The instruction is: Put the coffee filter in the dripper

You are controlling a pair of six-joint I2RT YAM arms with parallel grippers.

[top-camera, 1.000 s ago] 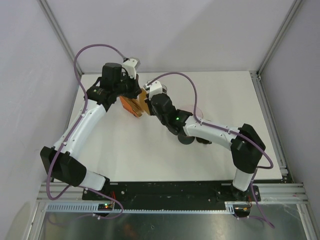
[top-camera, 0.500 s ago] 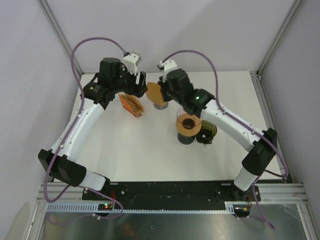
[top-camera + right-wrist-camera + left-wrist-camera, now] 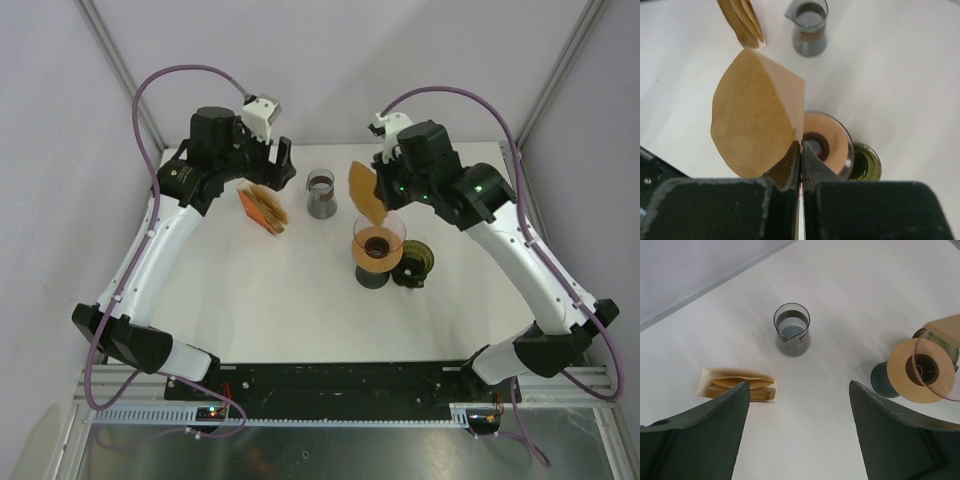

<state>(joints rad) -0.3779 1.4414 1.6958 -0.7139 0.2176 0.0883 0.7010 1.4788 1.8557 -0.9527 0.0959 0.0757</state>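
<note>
My right gripper (image 3: 801,144) is shut on the tip of a brown paper coffee filter (image 3: 756,120), which hangs flat in the air just above and left of the dripper (image 3: 829,143). From above, the filter (image 3: 366,190) sits up-left of the clear, amber-tinted dripper (image 3: 378,243) on its dark base. My left gripper (image 3: 796,385) is open and empty, high over the table between the stack of filters (image 3: 738,386) and the dripper (image 3: 920,371).
A small grey glass beaker (image 3: 320,194) stands behind the dripper. A green-tinted glass jar (image 3: 413,262) sits right beside the dripper's base. The filter stack in its holder (image 3: 264,209) lies at the back left, under the left arm.
The right arm lifted the filter away from the stack and swung it right, over toward the dripper. The left gripper opened and pulled back from the stack.
</note>
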